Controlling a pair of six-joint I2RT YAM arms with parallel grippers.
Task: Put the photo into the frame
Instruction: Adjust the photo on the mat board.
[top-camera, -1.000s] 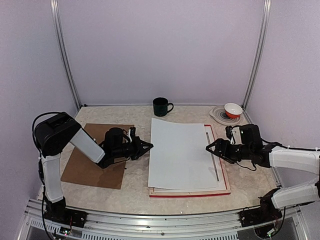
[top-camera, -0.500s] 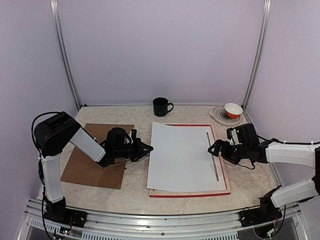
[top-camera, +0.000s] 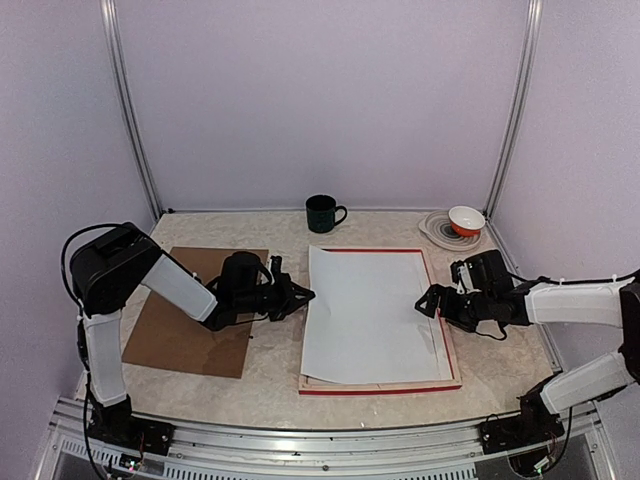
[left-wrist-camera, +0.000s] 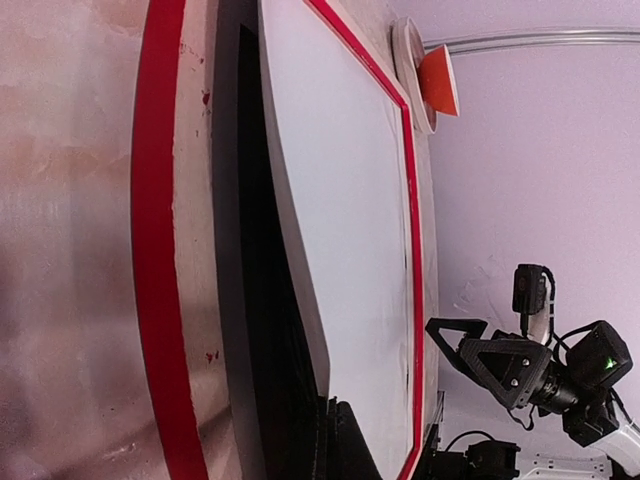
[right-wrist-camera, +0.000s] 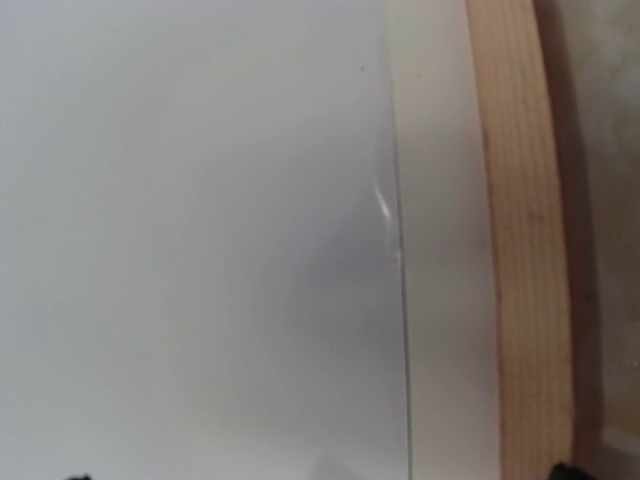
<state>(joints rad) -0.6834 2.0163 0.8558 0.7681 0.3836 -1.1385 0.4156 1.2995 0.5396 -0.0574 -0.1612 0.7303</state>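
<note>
Top external view has the left pincer (top-camera: 308, 296) pressed together, its tips meeting the left edge of the photo (top-camera: 365, 315); whether the paper is nipped between them or only touched, I cannot tell. Left wrist view looks along that edge: it stands raised off the rail below, with a dark shadow under it. Across the sheet, the right pincer (top-camera: 425, 302) is spread wide and holds nothing, its tips low over the photo's right edge; right wrist view bears this out, with only the finger ends peeping in at the two bottom corners, far apart, above the plain white paper, a narrow white strip beside it and a band of pale wood. The photo lies white side up on the frame (top-camera: 380, 388), which rests back up on the right half of the desk (top-camera: 270, 385), close to the near edge. Red rim shows along the frame's far, right and near sides, while the sheet covers its left side. A brown board (top-camera: 175, 330) lies flat on the left half of the desk, partly under the left arm. A dark mug (top-camera: 322, 213) stands at the middle of the far edge, and a white and orange bowl (top-camera: 466, 218) sits on a stack of plates (top-camera: 436, 232) in the far right corner
</note>
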